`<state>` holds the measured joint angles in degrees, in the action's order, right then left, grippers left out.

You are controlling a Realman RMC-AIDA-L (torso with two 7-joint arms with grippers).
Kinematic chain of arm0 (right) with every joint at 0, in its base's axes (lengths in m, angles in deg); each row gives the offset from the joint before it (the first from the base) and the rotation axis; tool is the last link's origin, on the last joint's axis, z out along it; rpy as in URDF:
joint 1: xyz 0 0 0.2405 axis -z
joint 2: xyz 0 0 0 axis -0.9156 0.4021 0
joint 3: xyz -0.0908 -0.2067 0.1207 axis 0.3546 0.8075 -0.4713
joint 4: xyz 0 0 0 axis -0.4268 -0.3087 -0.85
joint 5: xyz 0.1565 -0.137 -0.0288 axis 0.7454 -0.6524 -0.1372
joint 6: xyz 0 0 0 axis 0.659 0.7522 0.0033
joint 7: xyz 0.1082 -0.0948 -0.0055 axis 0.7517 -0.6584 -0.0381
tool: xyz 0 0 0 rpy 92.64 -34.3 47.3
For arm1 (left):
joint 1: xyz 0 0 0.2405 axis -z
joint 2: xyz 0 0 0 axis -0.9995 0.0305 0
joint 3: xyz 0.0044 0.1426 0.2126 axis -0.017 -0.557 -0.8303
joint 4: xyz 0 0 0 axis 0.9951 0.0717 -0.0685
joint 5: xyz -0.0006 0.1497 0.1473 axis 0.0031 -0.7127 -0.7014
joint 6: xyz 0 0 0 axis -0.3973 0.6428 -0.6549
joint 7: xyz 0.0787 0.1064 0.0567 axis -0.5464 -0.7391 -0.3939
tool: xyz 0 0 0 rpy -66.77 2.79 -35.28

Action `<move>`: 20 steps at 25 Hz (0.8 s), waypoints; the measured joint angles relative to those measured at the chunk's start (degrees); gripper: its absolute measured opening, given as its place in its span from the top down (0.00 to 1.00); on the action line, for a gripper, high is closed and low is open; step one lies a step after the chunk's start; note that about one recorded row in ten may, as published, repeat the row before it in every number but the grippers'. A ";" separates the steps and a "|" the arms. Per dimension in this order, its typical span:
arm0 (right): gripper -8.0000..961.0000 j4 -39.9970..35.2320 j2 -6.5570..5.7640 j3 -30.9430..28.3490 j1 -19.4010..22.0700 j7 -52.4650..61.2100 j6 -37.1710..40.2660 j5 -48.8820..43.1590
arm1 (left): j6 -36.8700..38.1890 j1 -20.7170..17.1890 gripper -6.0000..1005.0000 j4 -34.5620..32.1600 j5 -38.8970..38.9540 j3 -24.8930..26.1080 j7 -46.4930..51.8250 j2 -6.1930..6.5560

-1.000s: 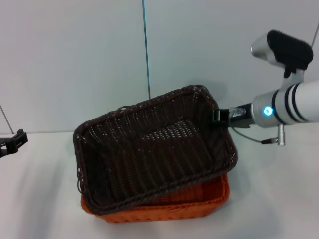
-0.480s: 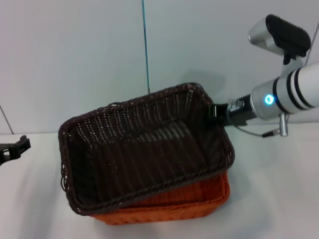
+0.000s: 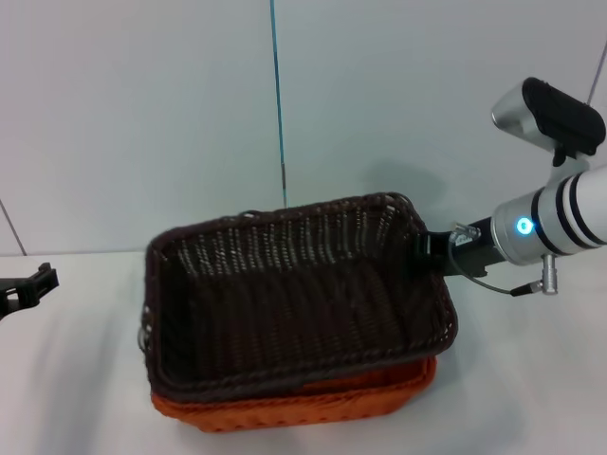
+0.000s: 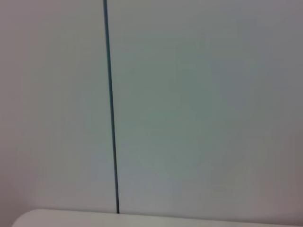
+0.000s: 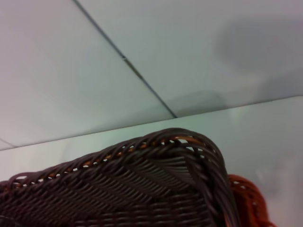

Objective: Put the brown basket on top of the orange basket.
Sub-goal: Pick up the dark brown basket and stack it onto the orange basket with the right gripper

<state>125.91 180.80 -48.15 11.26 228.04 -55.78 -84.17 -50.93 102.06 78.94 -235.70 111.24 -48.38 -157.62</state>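
The brown basket (image 3: 294, 294) now sits over the orange basket (image 3: 313, 403) on the white table (image 3: 531, 379), covering nearly all of it: in the head view only the orange basket's near wall and its right front corner show below the dark braided rim. The two look roughly lined up, the brown one seeming to ride a little high at the back rather than fully nested, though that cannot be settled from here. The right gripper (image 3: 429, 256) is at the brown basket's far right corner, touching the rim there, and appears clamped on it (its fingertips are dark against dark weave, so the hold is a reading from where it meets the rim, not something seen plainly). The right wrist view looks down along that same corner, with a sliver of orange basket (image 5: 248, 198) peeking out beside the brown basket's (image 5: 142, 189) curved rim. The left gripper (image 3: 27, 284) is parked well off to the left at the table's edge, and whether it is open or closed cannot be told. By my judgement the placing is almost done: what is left is to let the brown basket settle squarely, release the corner, and draw the right arm clear without dragging the basket askew.
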 joint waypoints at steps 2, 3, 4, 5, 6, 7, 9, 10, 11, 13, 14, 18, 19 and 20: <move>0.86 -0.81 -0.09 -0.09 0.21 -0.02 0.90 -0.15 | -0.23 0.13 0.12 0.11 0.02 -0.02 0.00 0.00; 0.86 -1.27 -0.13 -0.12 0.30 -0.04 1.37 -0.25 | -0.31 0.18 0.12 0.18 0.02 -0.05 0.00 0.00; 0.86 -1.86 -0.15 -0.13 0.31 -0.07 1.83 -0.34 | -0.38 0.23 0.12 0.30 0.03 -0.09 0.00 0.00; 0.86 -2.46 -0.16 -0.14 0.32 -0.10 2.35 -0.42 | -0.47 0.25 0.12 0.42 0.04 -0.12 0.00 0.00; 0.86 -3.10 -0.16 -0.14 0.33 -0.11 2.81 -0.53 | -0.66 0.28 0.12 0.62 0.07 -0.17 0.00 0.00; 0.86 -3.76 -0.17 -0.11 0.33 -0.13 3.33 -0.55 | -0.92 0.31 0.12 0.83 0.10 -0.18 0.00 0.00; 0.86 -5.28 -0.18 0.11 0.33 -0.15 4.32 -0.57 | -1.37 0.35 0.12 1.12 0.11 -0.19 0.00 0.00; 0.86 -5.93 -0.18 0.23 0.33 -0.20 4.76 -0.55 | -1.49 0.36 0.12 1.24 0.10 -0.21 0.00 0.00; 0.86 -6.69 -0.19 0.39 0.33 -0.30 5.31 -0.52 | -1.61 0.36 0.12 1.33 0.10 -0.21 0.00 0.00; 0.86 -7.58 -0.16 0.57 0.32 -0.38 6.31 -0.39 | -1.72 0.35 0.12 1.39 0.11 -0.21 0.00 0.00; 0.86 -7.79 -0.15 0.69 0.32 -0.39 6.63 -0.35 | -1.91 0.34 0.12 1.51 0.14 -0.21 0.00 0.00; 0.86 -7.76 -0.20 2.86 0.30 -0.41 7.09 -0.48 | -2.92 0.28 0.12 2.35 0.07 -0.21 0.00 0.00; 0.86 -7.64 -0.23 3.81 0.30 -0.41 7.39 -0.54 | -2.96 0.27 0.12 2.52 0.04 -0.21 0.00 0.00; 0.86 -7.64 -0.23 4.79 0.26 -0.41 7.89 -0.55 | -2.96 0.27 0.12 2.67 0.04 -0.21 0.00 0.01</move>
<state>118.27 180.57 -43.35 11.52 227.63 -47.90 -84.71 -53.89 102.33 81.61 -235.67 111.03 -48.38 -157.61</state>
